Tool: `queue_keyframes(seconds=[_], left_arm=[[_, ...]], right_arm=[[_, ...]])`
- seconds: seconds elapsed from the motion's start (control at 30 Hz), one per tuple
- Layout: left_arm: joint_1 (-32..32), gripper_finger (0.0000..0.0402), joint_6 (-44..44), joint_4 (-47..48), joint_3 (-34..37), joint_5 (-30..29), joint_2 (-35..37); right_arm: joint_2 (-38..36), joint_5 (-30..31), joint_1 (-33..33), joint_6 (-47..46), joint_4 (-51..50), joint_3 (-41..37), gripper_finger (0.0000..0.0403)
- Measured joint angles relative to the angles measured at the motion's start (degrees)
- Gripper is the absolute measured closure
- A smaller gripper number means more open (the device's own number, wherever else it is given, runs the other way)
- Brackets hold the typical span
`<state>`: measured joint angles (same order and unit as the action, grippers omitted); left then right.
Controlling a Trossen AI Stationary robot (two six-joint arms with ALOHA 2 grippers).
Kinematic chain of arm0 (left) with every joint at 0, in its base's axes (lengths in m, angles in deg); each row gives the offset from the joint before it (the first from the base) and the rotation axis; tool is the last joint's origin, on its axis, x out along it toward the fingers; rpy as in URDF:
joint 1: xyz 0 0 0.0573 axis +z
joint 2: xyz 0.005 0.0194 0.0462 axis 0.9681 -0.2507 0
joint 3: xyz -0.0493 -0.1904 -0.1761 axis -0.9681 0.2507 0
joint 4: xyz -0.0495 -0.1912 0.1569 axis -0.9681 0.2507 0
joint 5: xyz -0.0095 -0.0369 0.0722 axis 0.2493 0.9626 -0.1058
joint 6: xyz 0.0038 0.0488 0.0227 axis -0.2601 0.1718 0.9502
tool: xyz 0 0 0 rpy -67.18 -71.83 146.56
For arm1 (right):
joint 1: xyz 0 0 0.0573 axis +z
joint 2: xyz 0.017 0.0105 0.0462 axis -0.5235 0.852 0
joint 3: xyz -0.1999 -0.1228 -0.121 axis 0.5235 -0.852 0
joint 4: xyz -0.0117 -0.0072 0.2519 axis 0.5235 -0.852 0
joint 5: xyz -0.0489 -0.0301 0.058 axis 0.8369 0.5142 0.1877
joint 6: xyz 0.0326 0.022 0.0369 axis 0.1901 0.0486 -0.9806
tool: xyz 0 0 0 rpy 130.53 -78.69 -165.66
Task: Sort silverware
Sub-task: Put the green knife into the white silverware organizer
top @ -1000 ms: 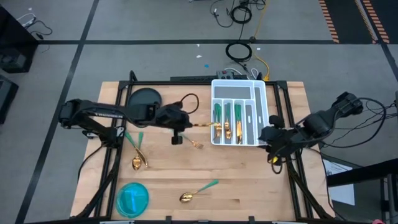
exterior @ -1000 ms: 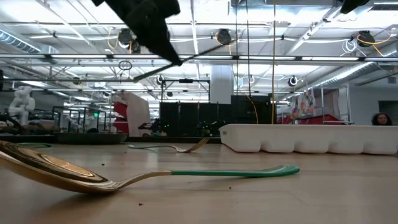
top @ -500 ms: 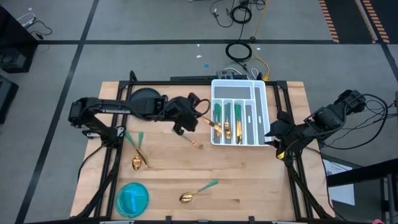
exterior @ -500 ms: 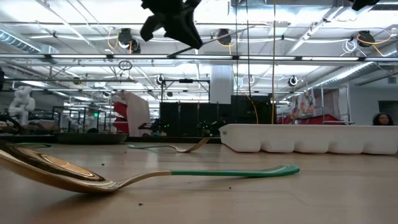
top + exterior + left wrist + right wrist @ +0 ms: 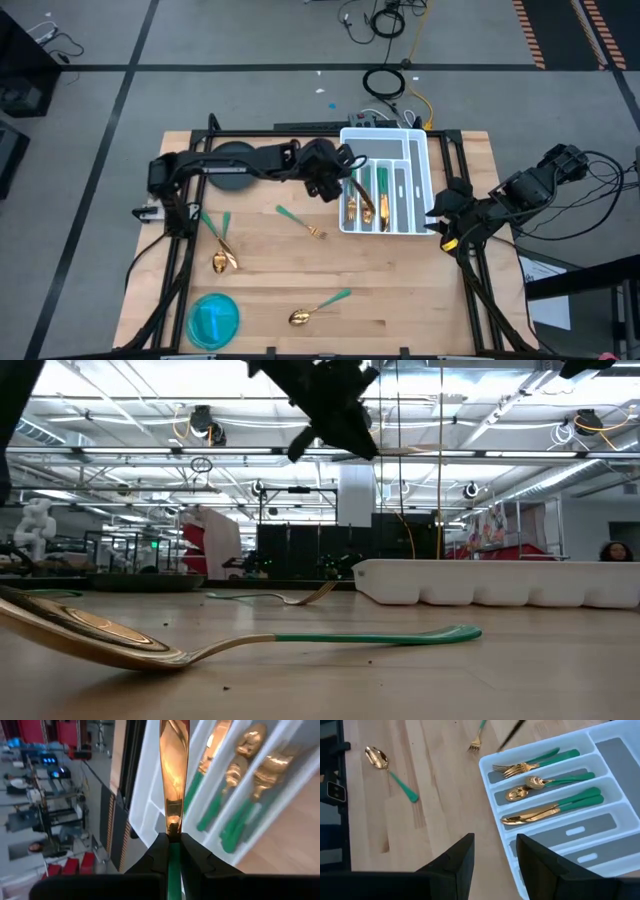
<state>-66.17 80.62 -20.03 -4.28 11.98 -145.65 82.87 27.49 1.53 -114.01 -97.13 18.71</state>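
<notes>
Gold-bladed, green-handled knife (image 5: 173, 780), clamped in the left pincer (image 5: 338, 178), has travelled from above the bare surface (image 5: 400, 290) to over the white tray (image 5: 420, 150), while the right pincer (image 5: 492, 857) waits gaping beside it.

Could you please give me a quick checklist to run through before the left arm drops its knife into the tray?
1. Left gripper shut on the knife: ok.
2. Knife over the white tray: ok, above its left edge.
3. Knife lined up with the compartment that already holds knives: cannot tell.
4. Right gripper out of the way: ok, open, beside the tray's right edge.
5. Loose fork on the table clear of the tray: ok.
</notes>
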Motion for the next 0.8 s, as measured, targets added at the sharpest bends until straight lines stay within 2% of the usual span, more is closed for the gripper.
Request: queue_keyframes(seconds=[0.17, 0.37, 0.6, 0.8], left_arm=[[0.9, 0.0376, 4.4, 0.2, -4.1, 3.4, -5.0], [1.2, 0.0376, 7.5, 1.0, -10.2, 4.7, -10.1], [1.9, 0.0376, 9.3, 0.6, -16.8, 10.8, -12.3], [3.2, 0.0376, 11.9, 0.6, -18.8, 11.5, -12.5]], right_arm=[[0.0, 0.0, 0.0, -0.3, 0.3, 0.0, 0.0264], [0.0, 0.0, 0.0, -1.0, 0.4, 0.0, 0.0264], [0.3, 0.1, 0.0, -1.2, 0.4, 0.0, 0.0264], [0.9, 0.1, 0.0, -0.9, 0.4, 0.0, 0.0264]])
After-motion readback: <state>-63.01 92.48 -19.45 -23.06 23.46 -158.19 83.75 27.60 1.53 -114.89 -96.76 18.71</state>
